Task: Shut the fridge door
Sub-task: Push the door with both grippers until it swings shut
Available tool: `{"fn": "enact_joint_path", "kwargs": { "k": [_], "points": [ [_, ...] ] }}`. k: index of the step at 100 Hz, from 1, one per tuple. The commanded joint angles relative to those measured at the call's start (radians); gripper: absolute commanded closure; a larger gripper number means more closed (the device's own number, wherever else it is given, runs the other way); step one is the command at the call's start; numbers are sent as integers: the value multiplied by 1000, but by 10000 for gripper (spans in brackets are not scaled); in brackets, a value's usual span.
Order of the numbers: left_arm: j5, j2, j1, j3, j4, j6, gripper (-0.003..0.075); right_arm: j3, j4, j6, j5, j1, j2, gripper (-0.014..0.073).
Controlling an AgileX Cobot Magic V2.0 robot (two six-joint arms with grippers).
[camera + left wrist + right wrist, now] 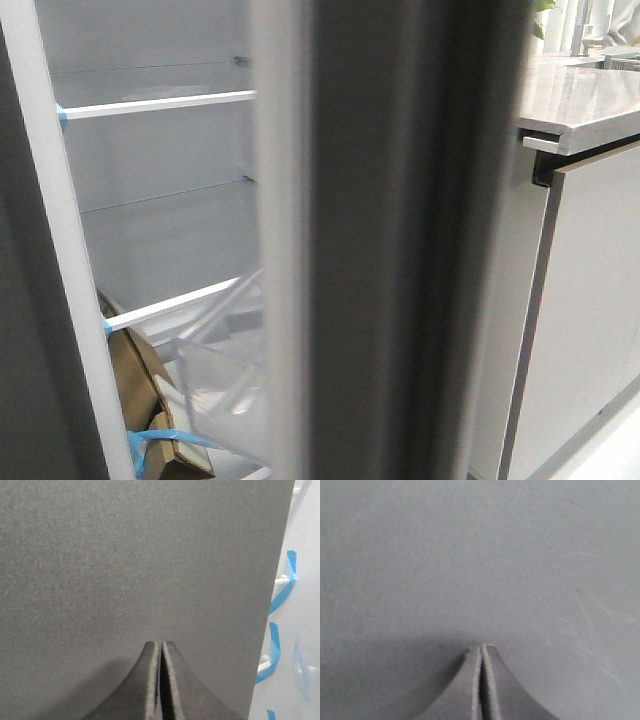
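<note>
The fridge door (400,250) stands open, edge-on in the middle of the front view: a thick dark edge, with white lining (280,250) and a clear bin (225,370) on its left. Neither gripper shows in the front view. My left gripper (161,644) is shut and empty, its tips close against a matte dark-grey panel (125,555), with the white fridge interior past that panel's edge. My right gripper (481,647) is shut and empty, its tips at a flat grey surface (480,555) that fills the view. I cannot tell which surface this is.
The open fridge interior (160,220) has white shelves with blue tape at their ends and a cardboard box (140,380) at the bottom. A grey counter (580,100) and a pale cabinet door (590,300) stand at the right.
</note>
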Motion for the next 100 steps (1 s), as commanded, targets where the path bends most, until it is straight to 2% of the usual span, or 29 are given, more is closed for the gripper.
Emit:
{"fn": "enact_joint_path", "kwargs": {
  "k": [1,53,100],
  "points": [
    [-77,19,-5,28,-2,-4,741,-76,8,-1,-74,28,48,670],
    [-77,19,-5,28,-2,-4,741,-323,8,-1,-113,86,385,670],
    [-77,19,-5,28,-2,-4,741,-431,8,-1,-221,117,571,670]
  ]
}}
